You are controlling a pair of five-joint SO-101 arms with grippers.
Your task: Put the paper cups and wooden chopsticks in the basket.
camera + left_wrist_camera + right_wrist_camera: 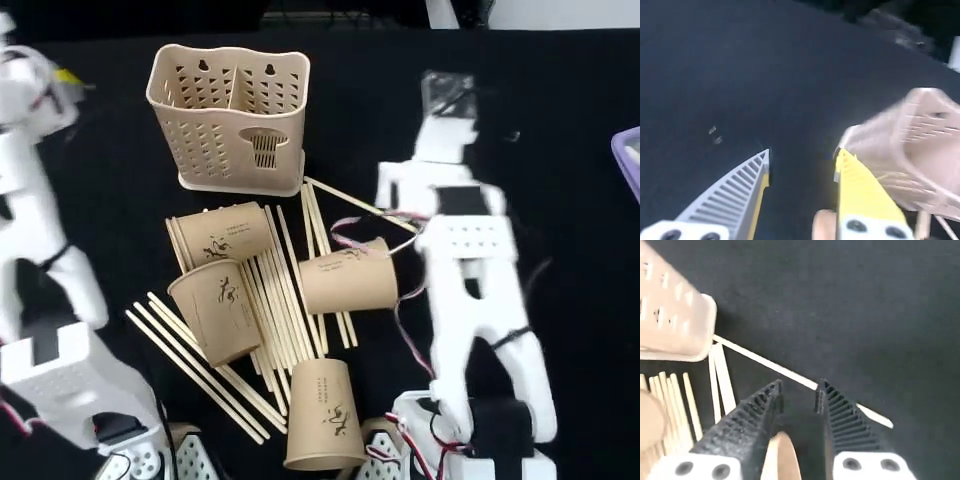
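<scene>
A beige slotted basket (228, 120) stands upright at the back of the black table. In front of it lie several paper cups, all on their sides (222, 233) (348, 281), over a scatter of wooden chopsticks (275, 300). My left gripper (802, 155), with grey and yellow fingers, is open above bare cloth to the left of the basket (920, 145). My right gripper (797, 390), with black fingers, is open above a single chopstick (765, 362) right of the basket (670, 320); a cup rim (782, 455) shows beneath it.
The white right arm (470, 280) stretches up the right side of the table, and the left arm (40, 250) runs along the left edge. A purple container (628, 155) sits at the far right edge. Bare black cloth lies behind and to the right of the basket.
</scene>
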